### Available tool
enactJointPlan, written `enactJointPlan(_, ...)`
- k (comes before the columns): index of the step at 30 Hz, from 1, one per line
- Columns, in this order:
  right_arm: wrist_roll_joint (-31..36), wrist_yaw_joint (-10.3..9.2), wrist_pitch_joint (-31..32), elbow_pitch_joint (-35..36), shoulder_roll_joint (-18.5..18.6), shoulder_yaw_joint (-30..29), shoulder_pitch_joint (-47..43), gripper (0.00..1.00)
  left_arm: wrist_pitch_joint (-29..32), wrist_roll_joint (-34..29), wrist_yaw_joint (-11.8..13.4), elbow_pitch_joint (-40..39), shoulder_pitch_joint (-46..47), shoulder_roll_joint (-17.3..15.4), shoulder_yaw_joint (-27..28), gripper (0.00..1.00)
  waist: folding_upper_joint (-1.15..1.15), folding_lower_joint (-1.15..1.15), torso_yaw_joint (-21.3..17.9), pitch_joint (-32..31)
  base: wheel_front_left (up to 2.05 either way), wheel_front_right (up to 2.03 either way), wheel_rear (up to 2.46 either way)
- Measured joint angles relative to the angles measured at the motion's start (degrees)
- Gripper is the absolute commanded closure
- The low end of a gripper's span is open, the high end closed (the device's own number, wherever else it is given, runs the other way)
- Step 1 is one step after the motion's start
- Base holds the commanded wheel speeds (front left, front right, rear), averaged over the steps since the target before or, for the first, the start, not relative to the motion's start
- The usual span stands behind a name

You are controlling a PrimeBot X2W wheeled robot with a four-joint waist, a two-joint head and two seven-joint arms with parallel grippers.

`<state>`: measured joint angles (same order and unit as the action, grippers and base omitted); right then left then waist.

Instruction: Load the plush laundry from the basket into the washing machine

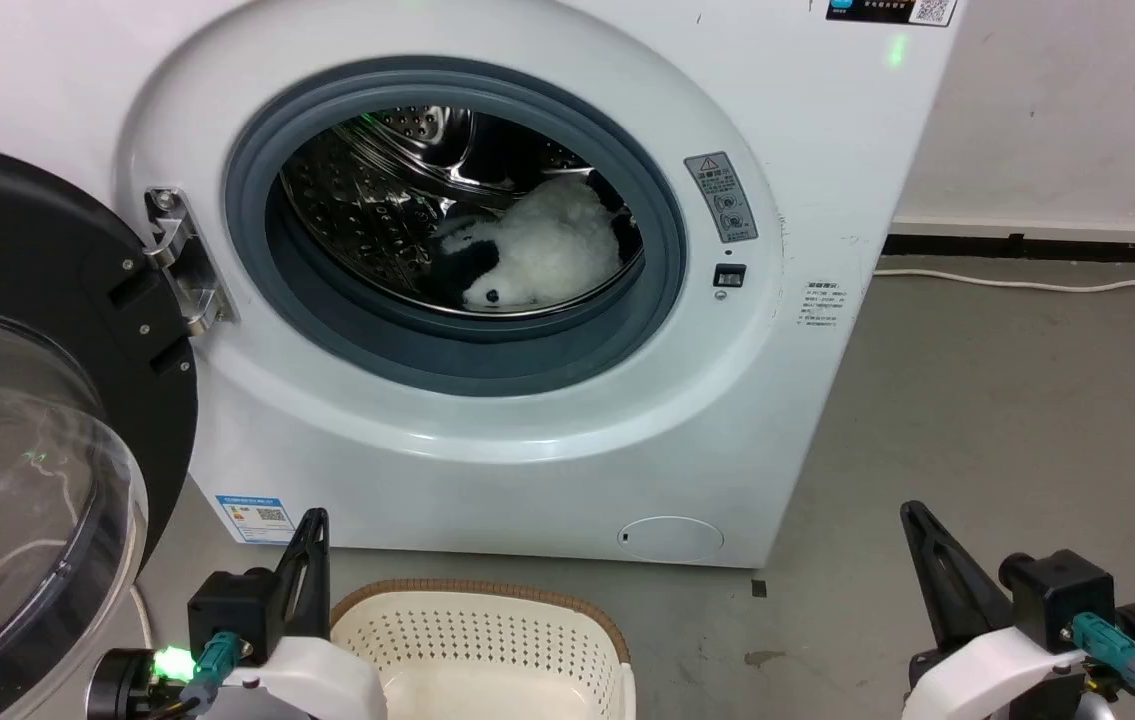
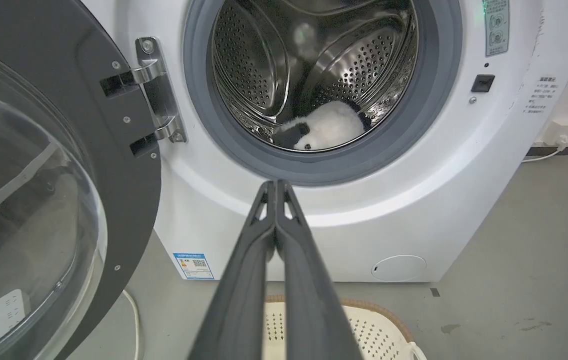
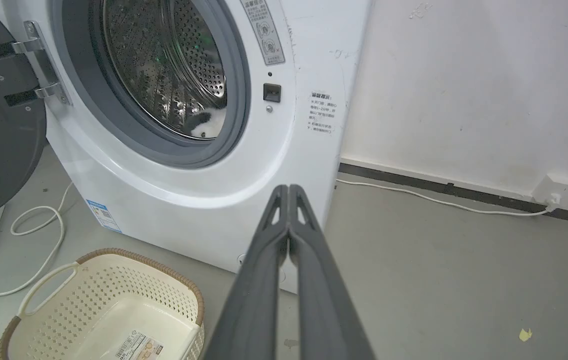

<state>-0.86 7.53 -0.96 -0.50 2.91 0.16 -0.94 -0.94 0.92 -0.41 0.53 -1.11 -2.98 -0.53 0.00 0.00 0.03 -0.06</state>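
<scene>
One plush laundry point(image 1: 547, 250), frame centre, inside drum point(image 1: 367, 200) of one washing machine point(image 1: 527, 450); one door point(image 1: 37, 300) open at left edge. One basket point(image 1: 477, 625) bottom centre. Two grippers, left gripper point(image 2: 276, 183) and right gripper point(image 3: 289, 187), fingers pressed together.

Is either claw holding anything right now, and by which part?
Nothing is held. The left claw and right claw are both shut, empty; the plush laundry lies inside the washing machine.
</scene>
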Motion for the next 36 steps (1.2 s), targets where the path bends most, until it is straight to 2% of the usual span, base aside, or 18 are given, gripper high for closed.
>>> enactJointPlan(36,0.42,0.00,0.93,0.23,0.00,-0.02,0.26,1.00,0.92,-0.82,0.31,-0.25,0.22,0.10,0.37,1.00,0.00,0.00,-0.03,0.06,0.00,0.00,0.00)
